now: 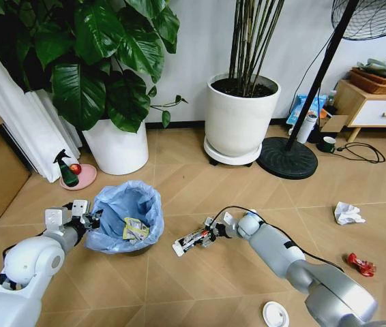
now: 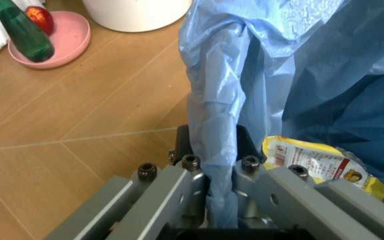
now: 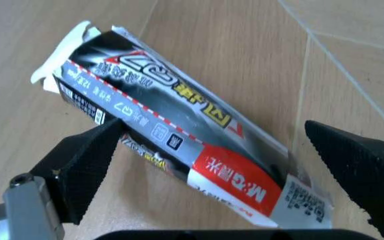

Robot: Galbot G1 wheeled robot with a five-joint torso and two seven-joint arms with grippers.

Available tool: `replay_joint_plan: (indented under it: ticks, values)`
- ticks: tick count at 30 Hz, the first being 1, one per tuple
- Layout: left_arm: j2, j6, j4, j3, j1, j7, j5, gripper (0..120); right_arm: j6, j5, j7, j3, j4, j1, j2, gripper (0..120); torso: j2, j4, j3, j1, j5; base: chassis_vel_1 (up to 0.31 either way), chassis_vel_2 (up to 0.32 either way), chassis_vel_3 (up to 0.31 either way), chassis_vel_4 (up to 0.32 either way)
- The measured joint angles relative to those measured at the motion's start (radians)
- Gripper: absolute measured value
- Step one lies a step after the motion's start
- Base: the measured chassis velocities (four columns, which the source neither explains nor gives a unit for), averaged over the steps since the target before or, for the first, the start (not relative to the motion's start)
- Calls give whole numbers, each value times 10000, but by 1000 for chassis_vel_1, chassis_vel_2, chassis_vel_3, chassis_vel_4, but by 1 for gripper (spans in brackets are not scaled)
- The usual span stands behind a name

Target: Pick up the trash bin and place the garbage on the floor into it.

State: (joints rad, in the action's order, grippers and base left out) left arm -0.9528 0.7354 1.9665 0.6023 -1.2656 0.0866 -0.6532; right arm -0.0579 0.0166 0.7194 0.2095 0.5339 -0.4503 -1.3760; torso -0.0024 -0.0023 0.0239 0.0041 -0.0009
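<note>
Pinching the trash bin's liner, the left gripper holds; right gripper fingers gape around a carton.

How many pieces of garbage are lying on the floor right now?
4: a black-and-red packet between the right hand's open fingers, a crumpled paper wad, a red wrapper and a white lid. More may be hidden.

Crinkled, thin light blue plastic bag liner; glossy printed red, black and silver flattened carton (torn paper edges); matt black ridged finger pads; smooth wood-look floor.
</note>
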Motion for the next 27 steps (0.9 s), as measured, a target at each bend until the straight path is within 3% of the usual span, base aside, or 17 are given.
replay_joint_plan:
  ticks: [15,26,27]
  values:
    - [87,0,-82,-39,96,-68,-20,0,-42,-544,-184,-378,-681,94,-508,100,0,1,0,0,1,0,0,0,0]
    - [77,0,-124,-132,174,-62,-77,0,15,-681,-206,-532,-764,-28,-584,59,0,1,0,-1,0,0,0,0,0]
    - [84,0,-134,-132,173,-62,-82,0,15,-712,-206,-563,-742,-83,-583,49,0,1,0,0,1,0,0,0,0]
